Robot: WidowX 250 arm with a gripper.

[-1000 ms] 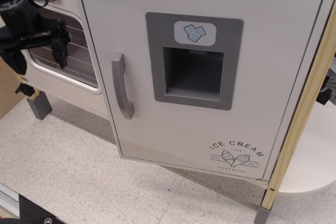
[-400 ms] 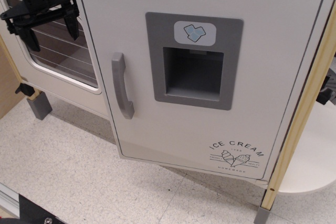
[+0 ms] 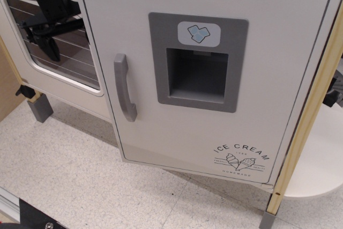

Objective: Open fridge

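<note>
The fridge door (image 3: 214,4) is large and white and fills most of the view. It has a curved grey vertical handle (image 3: 123,87) near its left edge, a grey recessed ice-dispenser panel (image 3: 197,63) and an "ICE CREAM" print (image 3: 241,159) at the lower right. My black gripper (image 3: 64,38) hangs at the upper left, in front of the smaller windowed door, above and left of the handle and apart from it. Its jaws look spread and empty. One finger (image 3: 52,49) points down; the other is partly hidden by the fridge door's left edge.
The smaller white door with a window showing wire racks (image 3: 69,63) stands left of the fridge. A grey cabinet foot (image 3: 40,108) rests on the speckled floor (image 3: 80,175). A wooden post (image 3: 311,111) and a white rounded shelf (image 3: 321,159) stand at the right.
The gripper has swung from the far left edge up and to the right, turning as it went, and now sits close to the fridge door's left edge. The fridge door has not moved.
</note>
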